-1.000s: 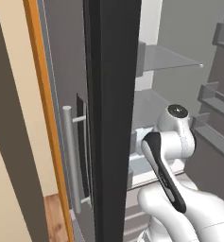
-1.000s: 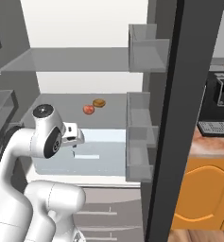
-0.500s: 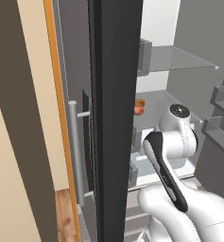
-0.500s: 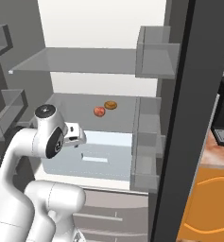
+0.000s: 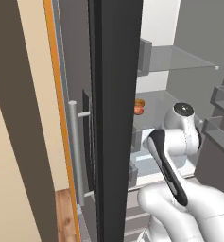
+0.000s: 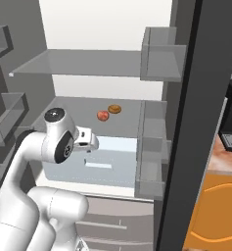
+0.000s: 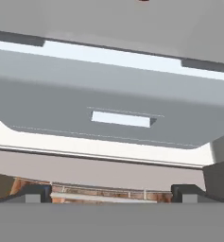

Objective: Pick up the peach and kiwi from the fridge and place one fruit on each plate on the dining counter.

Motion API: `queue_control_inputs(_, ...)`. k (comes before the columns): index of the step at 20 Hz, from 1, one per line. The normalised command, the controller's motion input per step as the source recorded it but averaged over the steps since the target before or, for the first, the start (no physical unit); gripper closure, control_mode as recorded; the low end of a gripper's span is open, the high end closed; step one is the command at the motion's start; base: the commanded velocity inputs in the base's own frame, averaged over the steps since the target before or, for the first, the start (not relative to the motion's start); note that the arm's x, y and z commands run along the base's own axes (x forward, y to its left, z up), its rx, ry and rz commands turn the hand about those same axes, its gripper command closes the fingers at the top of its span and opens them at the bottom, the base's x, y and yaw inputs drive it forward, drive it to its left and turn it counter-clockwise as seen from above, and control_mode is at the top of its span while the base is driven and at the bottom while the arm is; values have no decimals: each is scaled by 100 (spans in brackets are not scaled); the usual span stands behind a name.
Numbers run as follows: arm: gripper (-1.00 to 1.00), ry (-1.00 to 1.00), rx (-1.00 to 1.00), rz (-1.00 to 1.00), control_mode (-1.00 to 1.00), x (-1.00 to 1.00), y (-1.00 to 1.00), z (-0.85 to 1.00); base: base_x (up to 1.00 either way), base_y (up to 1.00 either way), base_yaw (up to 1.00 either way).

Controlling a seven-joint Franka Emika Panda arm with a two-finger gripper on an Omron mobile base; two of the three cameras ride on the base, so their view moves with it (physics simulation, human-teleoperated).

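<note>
The gripper [image 7: 111, 194] stands with its jaws spread as wide as they go, nothing between them and nothing touching them; in the hand view the two dark tips sit at the bottom corners, well apart. It looks straight at the front of the white drawer [image 7: 123, 118] low in the fridge [image 6: 93, 63], with the drawer's slot handle just above centre. In the right base view the hand [image 6: 85, 139] hangs in front of that drawer, below the level of the glass shelf [image 6: 88, 110] that carries the fruit.

The step in hand appears to be the first approach into the fridge: no fruit is taken yet. The peach [image 6: 103, 115], reddish-pink and round, lies on the glass shelf towards the back, and just beside it, slightly farther back and to the right, lies a flatter orange-brown round item [image 6: 114, 109]. In the left base view the peach [image 5: 138, 110] peeps out past the edge of the dark door [image 5: 116, 118]. I cannot pick out the kiwi.

As I judge it, the next move calls for raising the hand above the shelf edge, reaching inward over the glass and lining the open jaws around the peach without nudging its neighbour or striking the grey bins [image 6: 154, 162] on the right.
</note>
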Motion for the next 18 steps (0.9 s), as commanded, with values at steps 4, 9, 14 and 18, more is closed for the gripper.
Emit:
queue_control_inputs(4, -100, -15, 12, -7, -100, 28, -18, 39, 0, 0, 0)
queue_control_inputs(9, -100, -19, 16, 0, -100, 29, -19, 41, 0, 0, 0)
queue_control_inputs(14, -100, -3, 5, 0, -100, 48, 0, 28, 0, 0, 0)
queue_control_inputs(18, -100, 1, 1, 0, -100, 48, 0, 23, 0, 0, 0)
